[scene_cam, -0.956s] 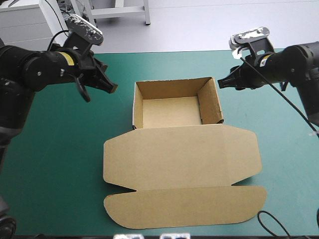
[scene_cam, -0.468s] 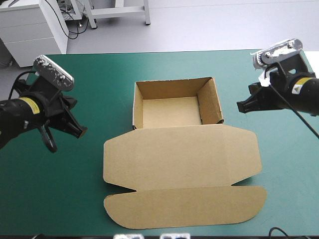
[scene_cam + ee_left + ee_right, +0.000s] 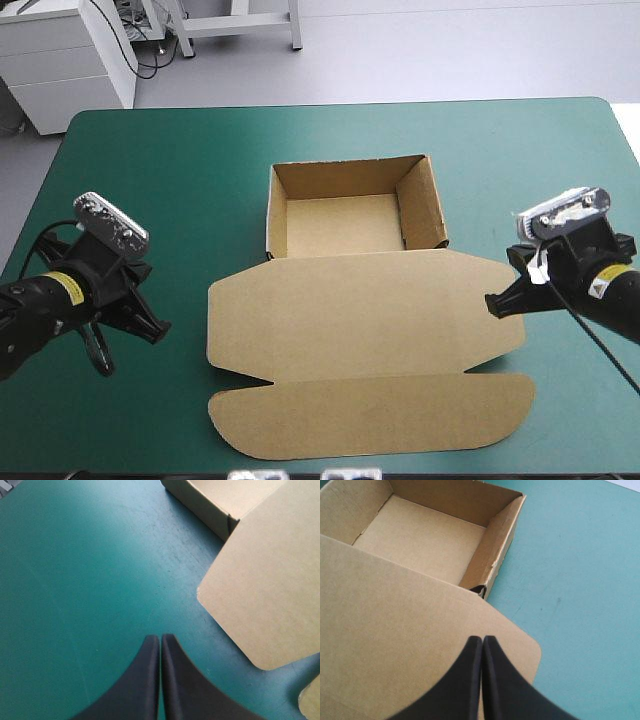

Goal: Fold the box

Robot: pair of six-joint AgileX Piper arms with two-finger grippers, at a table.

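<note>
The brown box (image 3: 352, 220) stands mid-table as an open tray with four raised walls. Its lid (image 3: 370, 325) lies flat toward the near edge, ending in a rounded front flap (image 3: 370, 415). My left gripper (image 3: 152, 328) hovers over the teal-green cover, left of the lid's left corner, fingers shut with nothing in them; in the left wrist view the left gripper (image 3: 160, 639) has the lid corner (image 3: 260, 595) ahead of it to one side. My right gripper (image 3: 494, 305) is at the lid's right edge, shut and empty. In the right wrist view the right gripper (image 3: 482, 640) hangs over the lid (image 3: 395, 645).
Bare teal-green cover (image 3: 180, 160) lies on both sides of the box and beyond it. The table's far edge (image 3: 330, 104) and near edge frame the work area. No other objects lie on the table.
Both arms have drawn back from beside the tray toward the near side of the table and dropped lower. The box has not moved.
</note>
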